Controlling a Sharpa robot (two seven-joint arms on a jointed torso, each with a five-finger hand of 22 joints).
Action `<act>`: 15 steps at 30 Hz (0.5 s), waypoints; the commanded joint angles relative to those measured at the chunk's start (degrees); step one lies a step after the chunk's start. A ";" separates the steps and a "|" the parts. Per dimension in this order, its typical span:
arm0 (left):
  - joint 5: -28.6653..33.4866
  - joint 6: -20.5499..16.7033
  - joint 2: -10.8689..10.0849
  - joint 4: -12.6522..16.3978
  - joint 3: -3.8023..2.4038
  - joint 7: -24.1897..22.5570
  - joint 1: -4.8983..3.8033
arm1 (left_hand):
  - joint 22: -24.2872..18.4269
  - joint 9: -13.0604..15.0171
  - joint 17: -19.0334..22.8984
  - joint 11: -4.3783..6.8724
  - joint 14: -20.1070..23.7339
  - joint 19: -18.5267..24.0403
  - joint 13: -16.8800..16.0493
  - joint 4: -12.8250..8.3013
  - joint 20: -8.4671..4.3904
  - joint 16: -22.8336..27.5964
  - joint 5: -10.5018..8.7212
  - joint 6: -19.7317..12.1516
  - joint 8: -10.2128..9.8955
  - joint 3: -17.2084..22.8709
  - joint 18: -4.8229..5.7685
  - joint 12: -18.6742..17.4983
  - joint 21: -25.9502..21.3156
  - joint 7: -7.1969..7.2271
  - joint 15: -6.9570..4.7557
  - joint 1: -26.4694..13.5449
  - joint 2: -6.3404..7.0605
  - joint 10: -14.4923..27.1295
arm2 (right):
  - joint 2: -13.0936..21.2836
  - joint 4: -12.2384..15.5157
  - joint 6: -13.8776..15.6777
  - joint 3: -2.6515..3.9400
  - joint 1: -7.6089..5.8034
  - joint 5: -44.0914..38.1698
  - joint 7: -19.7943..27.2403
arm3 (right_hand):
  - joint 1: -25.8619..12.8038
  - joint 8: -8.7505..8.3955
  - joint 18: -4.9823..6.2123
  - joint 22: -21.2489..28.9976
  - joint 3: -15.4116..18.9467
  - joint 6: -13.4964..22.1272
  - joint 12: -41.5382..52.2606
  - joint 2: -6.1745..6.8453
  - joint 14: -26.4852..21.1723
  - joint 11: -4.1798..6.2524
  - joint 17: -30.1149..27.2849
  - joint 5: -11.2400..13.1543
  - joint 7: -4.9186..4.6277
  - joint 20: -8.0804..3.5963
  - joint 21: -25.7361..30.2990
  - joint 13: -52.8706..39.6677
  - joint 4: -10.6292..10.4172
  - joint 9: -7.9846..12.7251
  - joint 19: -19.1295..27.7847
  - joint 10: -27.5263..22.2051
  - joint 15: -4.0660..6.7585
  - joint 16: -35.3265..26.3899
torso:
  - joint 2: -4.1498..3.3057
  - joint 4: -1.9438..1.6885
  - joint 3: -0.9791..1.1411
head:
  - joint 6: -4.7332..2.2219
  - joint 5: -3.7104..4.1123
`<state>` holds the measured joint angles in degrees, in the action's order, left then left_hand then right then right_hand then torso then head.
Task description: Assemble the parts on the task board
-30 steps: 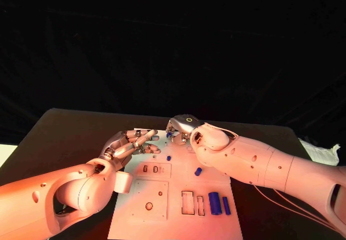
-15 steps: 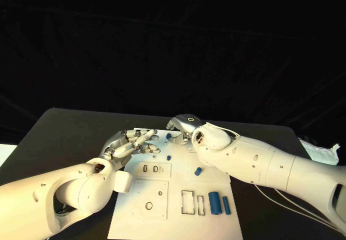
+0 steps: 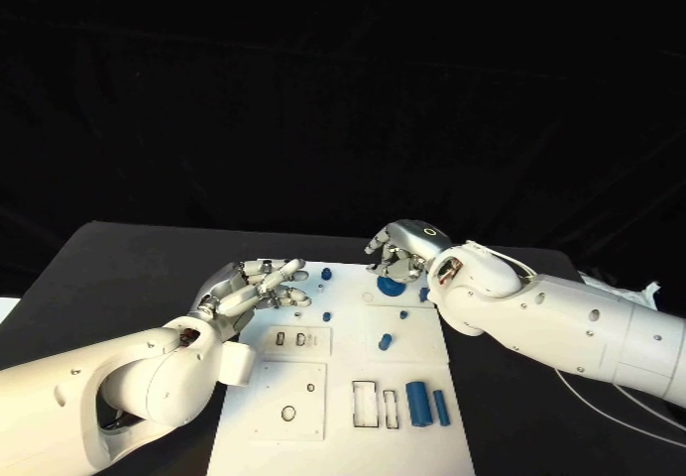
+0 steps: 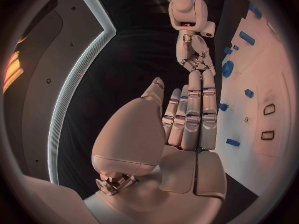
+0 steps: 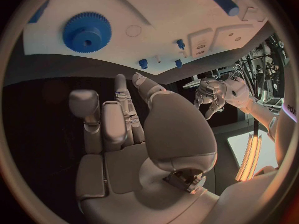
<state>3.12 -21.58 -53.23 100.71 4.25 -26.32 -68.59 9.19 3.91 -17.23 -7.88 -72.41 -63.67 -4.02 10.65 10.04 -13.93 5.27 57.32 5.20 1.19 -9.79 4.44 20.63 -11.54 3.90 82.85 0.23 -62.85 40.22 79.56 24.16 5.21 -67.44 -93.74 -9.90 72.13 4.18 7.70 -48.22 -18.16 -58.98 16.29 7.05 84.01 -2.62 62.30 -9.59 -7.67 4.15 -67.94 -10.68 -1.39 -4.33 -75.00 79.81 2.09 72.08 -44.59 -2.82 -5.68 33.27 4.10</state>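
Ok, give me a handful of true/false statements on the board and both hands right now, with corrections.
1. The right hand holds the blue gear. False: the gear sits on the task board, and the hand holds nothing.
2. Two blue cylinders lie side by side near the board's near right corner. True.
3. The left hand grips a blue part. False: its fingers are spread and hold nothing.
4. The gear has a hole through its middle. True.

The white task board (image 3: 343, 416) lies flat mid-bench. A blue gear (image 3: 391, 286) sits near its far edge, small blue pegs (image 3: 326, 317) stand nearby, and two blue cylinders (image 3: 419, 404) lie near its right edge.
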 commanded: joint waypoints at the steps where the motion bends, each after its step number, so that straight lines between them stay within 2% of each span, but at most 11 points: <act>1: -0.05 1.28 -0.20 0.09 -0.04 -0.50 -0.06 | 0.07 -0.09 -0.09 -0.12 0.25 0.07 0.07 -0.20 -0.09 0.32 -0.16 0.15 -0.19 0.02 -0.58 -0.29 0.28 -0.03 0.14 0.22 -0.34 -0.37 | 2.73 2.16 -1.65 0.16 0.29 6.12 -3.44 | -0.38 -0.17 -1.89 -8.56 2.81 0.39 18.87 0.86 3.49 1.25 7.43 0.36 1.01 -1.30 -5.65 -19.83 -1.65 0.14 -3.42 0.85 0.76 5.78 | 0.25 1.00 0.20 | 0.11 0.08; 2: -0.05 1.31 -0.25 0.06 -0.04 -0.52 -0.06 | 0.07 -0.09 -0.10 -0.12 0.25 0.08 0.07 -0.22 -0.09 0.33 -0.17 0.15 -0.20 0.02 -0.58 -0.30 0.28 -0.03 0.14 0.23 -0.33 -0.37 | 3.46 2.37 -2.36 0.19 0.40 6.43 -3.99 | 0.21 -0.07 -2.47 -11.01 3.60 1.22 28.98 0.15 3.62 1.45 10.20 -0.11 0.69 -0.51 -7.11 -30.77 -2.50 0.18 -3.97 0.23 0.54 7.75 | 0.26 1.15 0.25 | 0.15 0.08; 3: -0.05 1.33 -0.27 0.03 -0.04 -0.54 -0.06 | 0.07 -0.09 -0.10 -0.12 0.25 0.08 0.07 -0.22 -0.09 0.33 -0.17 0.15 -0.20 0.02 -0.58 -0.30 0.28 -0.03 0.14 0.23 -0.33 -0.37 | 4.06 2.42 -2.98 0.22 0.53 6.67 -4.47 | -0.30 -0.24 -2.52 -12.85 4.75 1.96 35.10 0.64 3.79 0.91 12.37 0.08 0.23 -0.70 -8.15 -37.50 -3.27 0.26 -4.47 0.09 0.30 9.14 | 0.27 1.26 0.31 | 0.19 0.10; 4: -0.06 1.36 -0.29 0.01 -0.04 -0.54 -0.06 | 0.07 -0.09 -0.10 -0.12 0.25 0.08 0.07 -0.22 -0.09 0.33 -0.17 0.15 -0.20 0.02 -0.58 -0.30 0.28 -0.03 0.14 0.23 -0.33 -0.37 | 4.54 2.36 -3.44 0.24 0.69 6.80 -4.84 | -0.38 -0.32 -2.63 -13.81 5.48 2.33 38.40 1.12 3.89 0.64 13.53 0.12 0.17 -0.68 -8.70 -41.15 -3.58 0.29 -4.72 0.13 0.17 9.87 | 0.31 1.30 0.36 | 0.26 0.14; 5: -0.06 1.38 -0.31 -0.01 -0.04 -0.55 -0.06 | 0.07 -0.09 -0.10 -0.12 0.25 0.08 0.07 -0.22 -0.09 0.33 -0.17 0.15 -0.20 0.02 -0.58 -0.30 0.28 -0.03 0.14 0.23 -0.33 -0.37 | 4.92 2.22 -3.71 0.25 0.87 6.78 -5.09 | 0.03 -0.19 -2.82 -14.33 6.30 2.63 41.17 1.22 3.87 0.53 14.14 0.05 -0.13 -0.25 -9.07 -44.39 -4.14 0.23 -4.71 -0.59 0.31 10.30 | 0.33 1.32 0.38 | 0.32 0.19; 8: -0.06 1.43 -0.30 -0.02 -0.04 -0.54 -0.06 | 0.07 -0.09 -0.10 -0.12 0.25 0.08 0.07 -0.22 -0.09 0.33 -0.17 0.15 -0.20 0.02 -0.58 -0.30 0.28 -0.03 0.14 0.23 -0.33 -0.37 | 5.55 1.63 -4.44 0.28 1.28 6.07 -5.52 | 0.57 -0.17 -2.69 -15.03 7.82 3.27 46.82 0.97 3.96 0.07 15.69 -0.39 -0.16 -0.21 -9.61 -50.89 -5.66 0.18 -4.57 -0.84 -0.47 11.29 | 0.27 1.35 0.41 | 0.52 0.35; 11: -0.06 1.41 -0.23 -0.03 -0.04 -0.62 -0.06 | 0.07 -0.09 -0.10 -0.12 0.25 0.08 0.07 -0.22 -0.09 0.33 -0.17 0.15 -0.20 0.02 -0.58 -0.30 0.28 -0.03 0.14 0.23 -0.33 -0.37 | 5.76 1.31 -5.39 0.29 1.55 5.56 -5.93 | 1.29 -0.04 -2.83 -15.82 9.23 3.38 50.26 1.00 4.17 -0.23 17.45 -0.37 -0.35 0.15 -10.16 -55.09 -7.09 0.09 -4.57 -0.78 -0.51 12.35 | 0.26 1.19 0.29 | 0.51 0.57; 15: -0.06 1.38 -0.15 -0.03 -0.04 -0.81 -0.05 | 0.07 -0.09 -0.16 -0.12 0.27 0.09 0.07 -0.25 -0.09 0.36 -0.17 0.15 -0.23 0.03 -0.57 -0.33 0.29 -0.05 0.15 0.24 -0.32 -0.37 | 5.59 1.26 -5.83 0.30 2.02 4.86 -6.65 | 1.91 0.02 -2.98 -16.80 9.91 3.46 51.97 0.56 4.58 -0.39 20.07 -0.63 -0.46 0.37 -10.76 -57.37 -8.29 0.05 -4.71 -0.71 -0.71 13.84 | 0.16 1.13 0.27 | 0.58 0.51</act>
<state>3.10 -21.41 -53.50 100.61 4.25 -26.42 -68.60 9.19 3.91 -17.34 -7.88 -72.41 -63.67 -4.02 10.65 10.04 -13.93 5.27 57.32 5.20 1.19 -9.79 4.44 20.63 -11.54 3.90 82.84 0.23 -62.85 45.95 80.82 20.63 5.48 -65.55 -88.44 -14.67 73.57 4.18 5.67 -64.91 -8.20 -55.86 68.08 7.61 84.12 -2.63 74.95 -10.04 -7.98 4.14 -78.43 -67.78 -9.42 -4.20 -79.70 79.07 1.73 85.76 -44.34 -1.64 -5.37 33.79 4.62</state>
